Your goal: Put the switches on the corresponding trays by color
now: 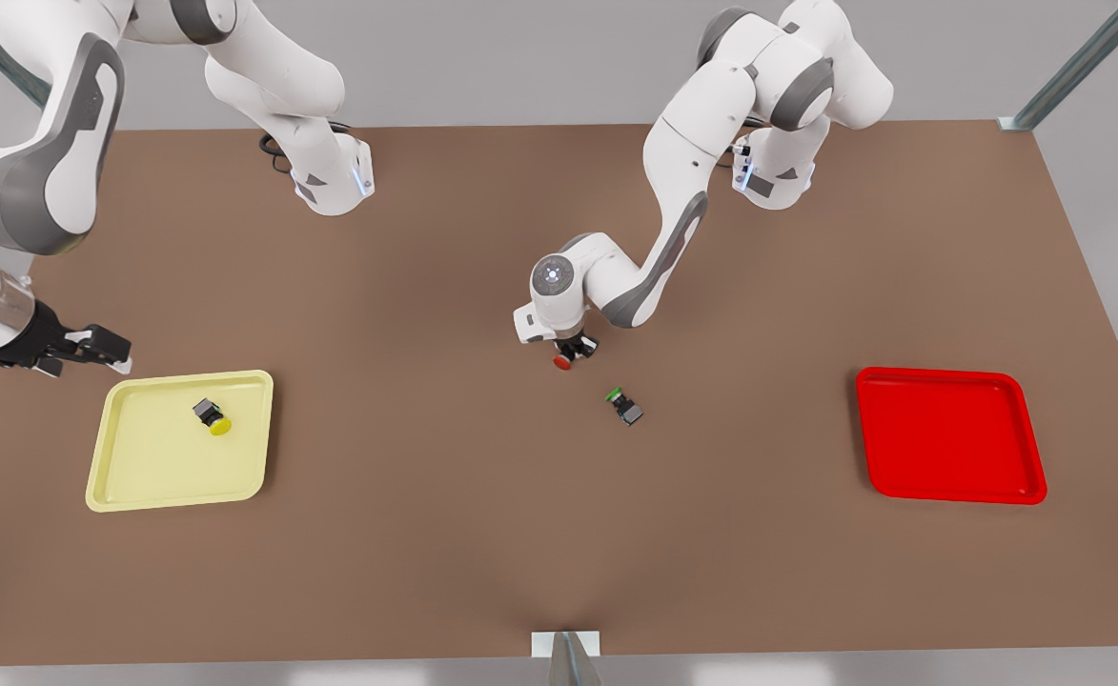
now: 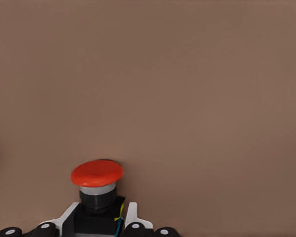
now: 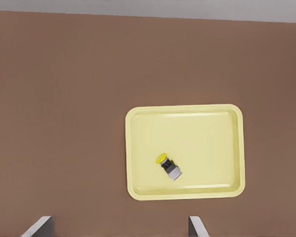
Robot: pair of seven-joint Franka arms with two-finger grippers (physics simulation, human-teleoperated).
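Note:
The red switch (image 1: pixel 563 361) (image 2: pixel 97 175) is near the table's middle, its dark body between the fingers of my left gripper (image 1: pixel 574 349) (image 2: pixel 101 222), which is shut on it, close above the brown surface. The yellow switch (image 1: pixel 213 415) (image 3: pixel 168 167) lies on its side inside the pale yellow tray (image 1: pixel 139 476) (image 3: pixel 207 143) at the front view's left. My right gripper (image 1: pixel 106 349) (image 3: pixel 119 228) hovers open beside that tray's far left corner, holding nothing. The red tray (image 1: pixel 949 438) sits at the front view's right with nothing in it.
A green-capped switch (image 1: pixel 624 405) lies on the table just in front of and to the right of my left gripper. Both arm bases (image 1: pixel 335 186) (image 1: pixel 773 181) stand at the table's far edge. A bracket (image 1: pixel 566 646) sits at the near edge.

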